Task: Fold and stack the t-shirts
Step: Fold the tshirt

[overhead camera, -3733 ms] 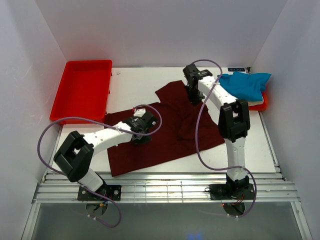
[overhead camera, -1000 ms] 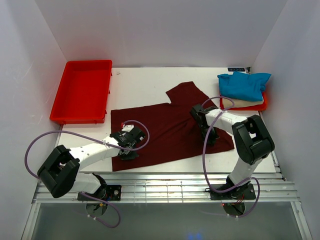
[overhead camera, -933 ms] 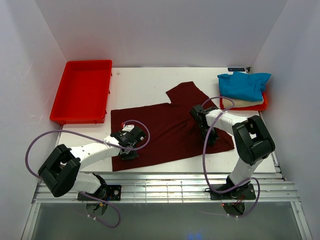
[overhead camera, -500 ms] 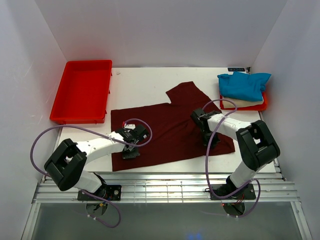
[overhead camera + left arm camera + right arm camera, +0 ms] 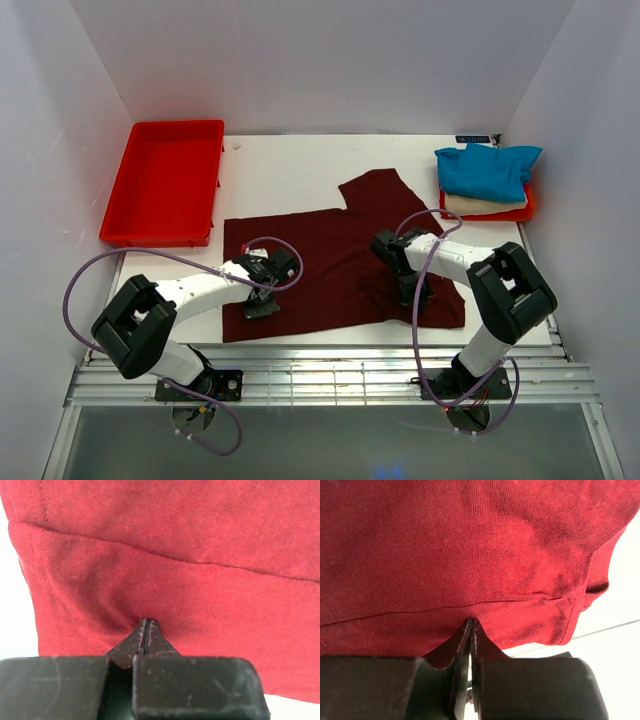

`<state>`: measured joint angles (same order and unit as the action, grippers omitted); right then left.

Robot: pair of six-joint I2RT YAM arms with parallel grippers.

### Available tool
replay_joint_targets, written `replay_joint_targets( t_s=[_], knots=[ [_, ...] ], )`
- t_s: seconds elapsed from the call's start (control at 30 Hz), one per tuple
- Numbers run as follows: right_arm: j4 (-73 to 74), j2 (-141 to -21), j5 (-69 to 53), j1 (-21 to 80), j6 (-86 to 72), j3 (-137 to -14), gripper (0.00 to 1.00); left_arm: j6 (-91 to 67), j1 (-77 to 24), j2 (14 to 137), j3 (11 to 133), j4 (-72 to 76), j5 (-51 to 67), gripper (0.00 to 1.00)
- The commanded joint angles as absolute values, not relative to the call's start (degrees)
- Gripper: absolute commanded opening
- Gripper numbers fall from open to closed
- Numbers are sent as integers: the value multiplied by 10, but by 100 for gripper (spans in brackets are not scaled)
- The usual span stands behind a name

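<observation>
"Two pairs of jaws, both on the maroon tee (image 5: 330, 265)?"

"Both. In each wrist view the jaws are closed tight, tips together, with cloth puckered round them. I judge each pinches the tee by its near edge, the left arm (image 5: 200, 290) toward the left end and the right arm (image 5: 450, 252) toward the right."

"Which way does the tee lie from them?"

"Flat on the bench (image 5: 290, 175), long axis left to right. Nearly all of it stretches away from the jaws toward the far side, with one sleeve pointing farthest. The blue tee (image 5: 487, 168) sits on the cream tee (image 5: 480, 208) at far right, well apart."

"So the fold?"

"Likely the near edge is let go where it lies, and both arms go to the far edge, each arm on its own end."
</observation>
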<state>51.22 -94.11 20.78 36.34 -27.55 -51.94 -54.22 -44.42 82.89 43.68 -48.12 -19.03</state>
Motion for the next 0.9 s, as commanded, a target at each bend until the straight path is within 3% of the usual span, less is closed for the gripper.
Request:
replay_joint_targets(
  t_s=[0.0,0.33,0.7,0.77,0.87],
  knots=[
    [544,-928,179,374,-303,-506,8,-566,-444,851,416,-539,-179,0],
    [570,-891,188,377,-316,-487,8,-612,-439,941,442,-604,-209,0],
    [578,-880,202,377,-314,-493,8,-598,-416,897,463,-602,-235,0],
    [584,-874,214,377,-306,-539,8,-564,-417,879,493,-595,-263,0],
    [608,-882,252,376,-284,-672,17,-474,-413,885,610,-558,-302,3]
  ],
)
